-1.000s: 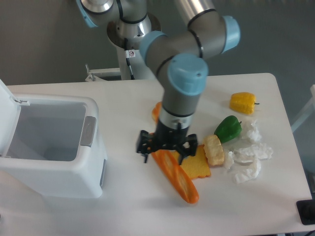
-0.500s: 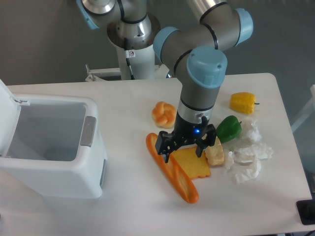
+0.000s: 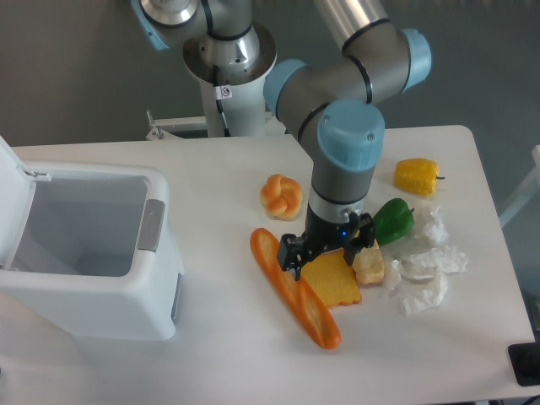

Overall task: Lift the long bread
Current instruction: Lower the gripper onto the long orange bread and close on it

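The long bread [image 3: 296, 291] is a slim orange-brown baguette with paler slashes. It lies flat on the white table, running diagonally from the centre toward the front. My gripper [image 3: 327, 251] points straight down just to the right of the bread's upper half, above the far edge of a square yellow toast slice [image 3: 335, 285]. Its black fingers [image 3: 290, 254] stand apart, so it is open, and nothing is between them. In the picture the left finger meets the bread's edge, and I cannot tell how high above it the finger is or whether it touches it.
A large white open bin [image 3: 84, 253] takes up the left side. A knotted orange bun [image 3: 281, 196] lies behind the bread. To the right are a pale bread chunk [image 3: 369, 264], a green pepper [image 3: 392, 219], a yellow pepper [image 3: 417, 175] and crumpled white paper [image 3: 426, 272].
The gripper has moved right, from over the long bread's upper end to over the toast slice, uncovering the bun and the bread's tip. The bread has not moved.
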### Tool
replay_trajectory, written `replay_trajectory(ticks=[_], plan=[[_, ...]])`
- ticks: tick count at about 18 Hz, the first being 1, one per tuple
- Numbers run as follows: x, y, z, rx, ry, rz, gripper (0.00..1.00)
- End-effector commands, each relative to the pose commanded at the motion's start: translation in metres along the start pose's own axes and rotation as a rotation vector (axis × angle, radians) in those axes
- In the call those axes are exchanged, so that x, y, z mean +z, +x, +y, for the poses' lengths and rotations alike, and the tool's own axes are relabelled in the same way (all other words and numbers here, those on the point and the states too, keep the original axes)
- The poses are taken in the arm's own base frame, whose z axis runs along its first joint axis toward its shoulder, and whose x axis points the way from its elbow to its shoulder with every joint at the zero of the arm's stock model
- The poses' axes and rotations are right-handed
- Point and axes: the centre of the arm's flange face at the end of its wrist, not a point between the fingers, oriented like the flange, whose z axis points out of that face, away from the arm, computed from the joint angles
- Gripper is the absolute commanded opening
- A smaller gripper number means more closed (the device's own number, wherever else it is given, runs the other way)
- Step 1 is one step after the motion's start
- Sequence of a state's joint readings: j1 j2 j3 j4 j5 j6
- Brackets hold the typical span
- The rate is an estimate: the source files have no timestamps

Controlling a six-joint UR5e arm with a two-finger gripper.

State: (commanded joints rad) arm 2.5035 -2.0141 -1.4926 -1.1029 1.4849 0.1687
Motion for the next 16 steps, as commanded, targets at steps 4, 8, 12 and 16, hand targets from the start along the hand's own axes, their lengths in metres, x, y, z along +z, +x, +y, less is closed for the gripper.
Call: replay_trajectory(ticks=[4,8,12,16], plan=[[0.013,0.004,0.004,0.005,-0.025,0.003,1.00],[0.029,0.005,0.004,0.007,-0.048,0.006,1.00],[0.048,0.004,0.002,0.011,-0.072,0.012,1.00],[0.061,0.003,0.000,0.003,-0.088,0.016,1.00]])
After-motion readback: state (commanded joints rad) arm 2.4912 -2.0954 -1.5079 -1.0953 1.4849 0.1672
